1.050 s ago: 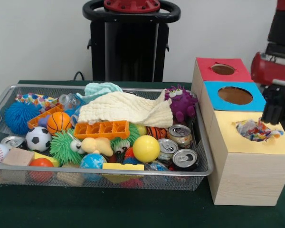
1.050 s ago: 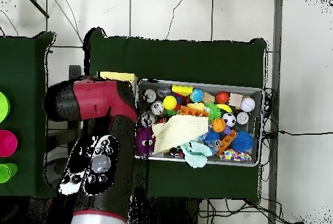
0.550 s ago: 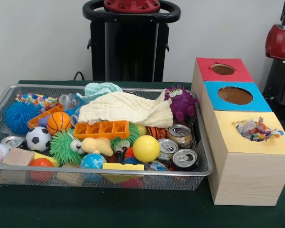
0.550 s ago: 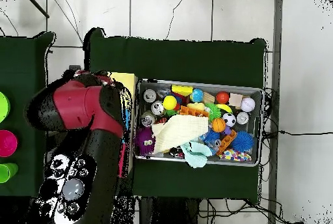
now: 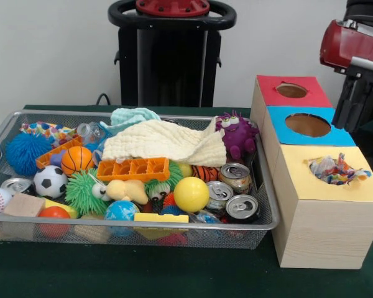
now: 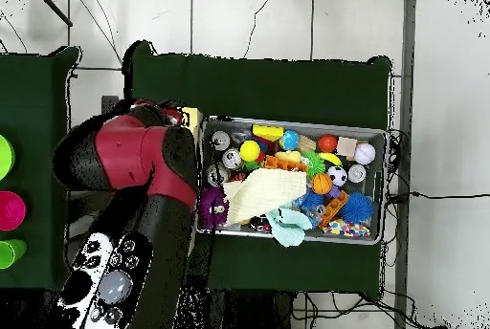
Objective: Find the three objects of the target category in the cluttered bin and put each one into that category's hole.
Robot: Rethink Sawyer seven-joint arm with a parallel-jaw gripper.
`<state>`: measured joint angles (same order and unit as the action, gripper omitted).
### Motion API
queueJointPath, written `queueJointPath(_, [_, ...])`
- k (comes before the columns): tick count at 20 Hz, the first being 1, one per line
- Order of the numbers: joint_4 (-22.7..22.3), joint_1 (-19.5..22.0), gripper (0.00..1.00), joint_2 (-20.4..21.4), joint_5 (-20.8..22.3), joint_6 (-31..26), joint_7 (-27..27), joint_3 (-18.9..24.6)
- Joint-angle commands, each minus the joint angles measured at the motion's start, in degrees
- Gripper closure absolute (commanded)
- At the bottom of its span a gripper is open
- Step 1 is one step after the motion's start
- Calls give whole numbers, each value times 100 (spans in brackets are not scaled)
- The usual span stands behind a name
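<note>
Three joined boxes stand right of the bin, each with a round hole: a red top, a blue top and a yellow top. A crumpled colourful wrapper sits in the yellow hole, sticking out. My gripper hangs black below the red arm, above the right edge of the blue box and clear of the wrapper. It holds nothing. In the overhead view the red arm covers the boxes, leaving only a yellow sliver.
The wire bin holds several balls, several drink cans, a cream cloth, a purple plush monster, an orange tray, wooden blocks and a colourful wrapper at the far left. Overhead, the bin lies right of the arm.
A second ago the gripper stood low over the yellow hole and the wrapper. It rose and moved slightly left, and now hangs higher by the blue box. The wrapper stayed in the hole.
</note>
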<state>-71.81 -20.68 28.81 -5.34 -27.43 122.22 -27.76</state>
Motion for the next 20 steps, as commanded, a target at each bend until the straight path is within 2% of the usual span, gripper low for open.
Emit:
queueJointPath(1, [-368, 309, 100, -285, -219, -555, 1091, 257])
queueJointPath(7, [-587, 446, 100, -252, -272, -383, 1013, 492])
queueJointPath(20, [-742, 358, 100, -342, -649, -203, 1231, 675])
